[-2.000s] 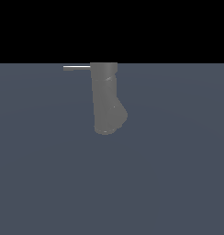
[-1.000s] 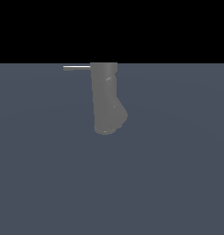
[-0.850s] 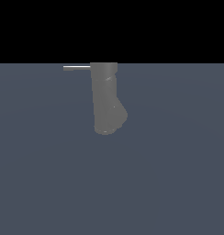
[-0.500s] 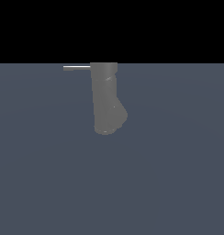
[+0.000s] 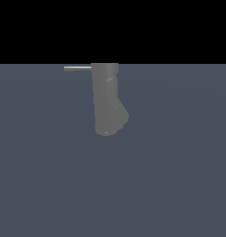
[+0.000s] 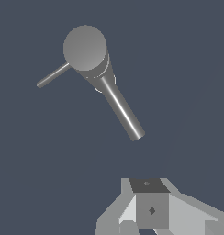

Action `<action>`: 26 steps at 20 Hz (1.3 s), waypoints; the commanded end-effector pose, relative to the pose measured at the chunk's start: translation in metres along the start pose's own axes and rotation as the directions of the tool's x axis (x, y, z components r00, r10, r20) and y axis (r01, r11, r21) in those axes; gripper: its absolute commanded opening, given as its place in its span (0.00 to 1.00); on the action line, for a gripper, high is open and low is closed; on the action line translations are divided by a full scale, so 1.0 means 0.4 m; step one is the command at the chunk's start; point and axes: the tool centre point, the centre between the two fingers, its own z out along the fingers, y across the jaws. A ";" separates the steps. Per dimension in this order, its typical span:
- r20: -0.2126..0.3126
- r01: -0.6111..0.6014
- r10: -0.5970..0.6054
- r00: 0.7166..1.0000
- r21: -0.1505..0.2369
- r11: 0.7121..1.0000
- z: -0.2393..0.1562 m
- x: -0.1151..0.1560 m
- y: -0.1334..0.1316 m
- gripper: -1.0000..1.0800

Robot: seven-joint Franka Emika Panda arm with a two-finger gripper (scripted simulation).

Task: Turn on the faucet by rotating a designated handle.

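The faucet (image 5: 105,99) is a matte grey column that bulges to the exterior view's right at its rounded lower end. The handle (image 5: 78,68), a thin light-grey rod, sticks out from its upper end toward the exterior view's left. From the wrist view I look down on the faucet (image 6: 85,47), its round cap facing me, with a tube slanting off it and the handle (image 6: 53,75) to one side. My gripper (image 6: 150,209) is well apart from both. Its fingers meet in one block with nothing between them. The exterior view does not show the gripper.
A flat blue-grey floor (image 5: 170,176) lies under and around the faucet. Above its far edge the background is black.
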 end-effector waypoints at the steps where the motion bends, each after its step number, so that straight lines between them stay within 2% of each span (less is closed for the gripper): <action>1: 0.005 -0.059 0.058 0.998 0.005 0.998 0.016 0.034 -0.027 0.00; 7: 0.016 -0.197 0.197 0.980 0.007 0.980 0.062 0.110 -0.093 0.00; 13: 0.021 -0.333 0.332 0.943 0.002 0.943 0.120 0.181 -0.161 0.00; 19: 0.016 -0.461 0.461 0.887 -0.009 0.887 0.187 0.247 -0.230 0.00; 26: -0.002 -0.598 0.599 0.801 -0.021 0.801 0.278 0.314 -0.311 0.00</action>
